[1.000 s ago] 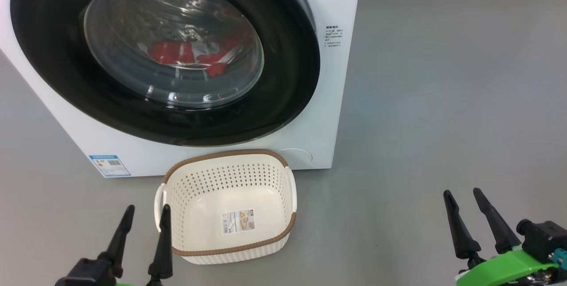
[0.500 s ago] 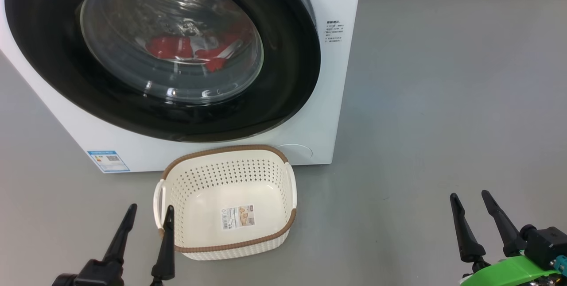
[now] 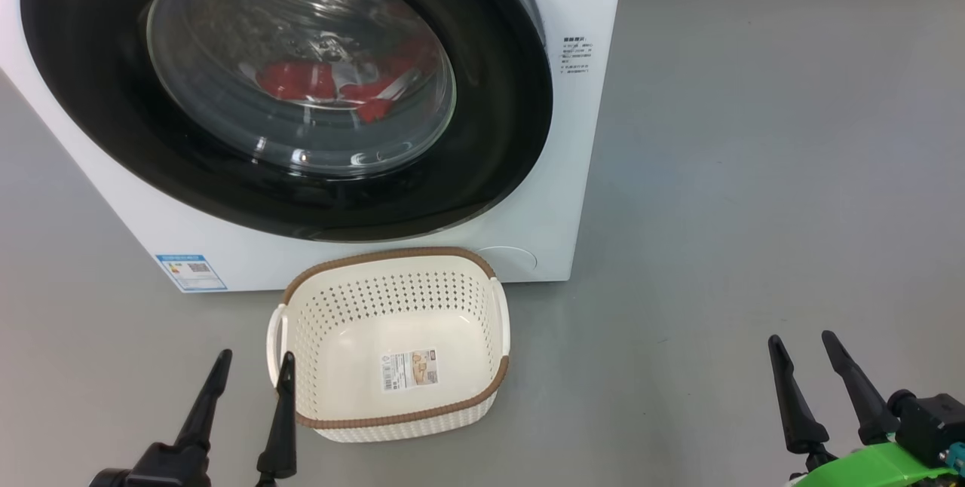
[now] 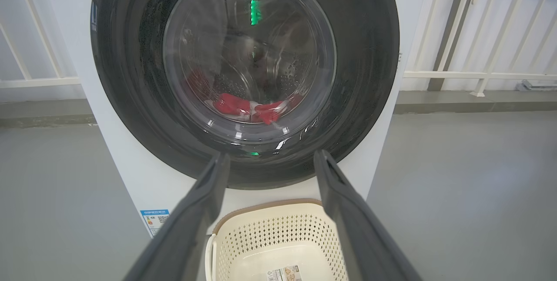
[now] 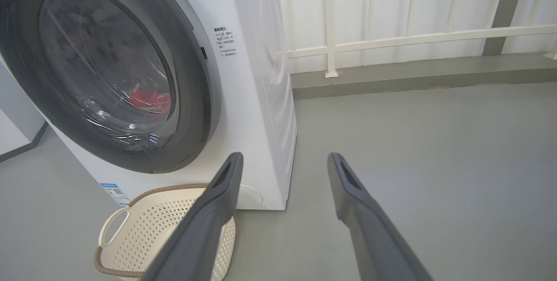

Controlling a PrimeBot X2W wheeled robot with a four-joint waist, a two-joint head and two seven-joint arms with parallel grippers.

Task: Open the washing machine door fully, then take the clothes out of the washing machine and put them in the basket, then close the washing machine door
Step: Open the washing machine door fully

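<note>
Two grippers wait with fingers spread, holding nothing. From the left: the left gripper (image 3: 255, 356) hovers low just beside the empty basket (image 3: 392, 253), which sits on the floor close in front of the washing machine (image 3: 580, 193). Above it the washing machine door (image 3: 497, 95) looks shut, the clothes (image 3: 332, 84) showing red behind its glass. The right gripper (image 3: 801, 338) hangs well apart at far right. Over the past second only the head's viewpoint has shifted slightly, so opening the door has apparently not begun.
</note>
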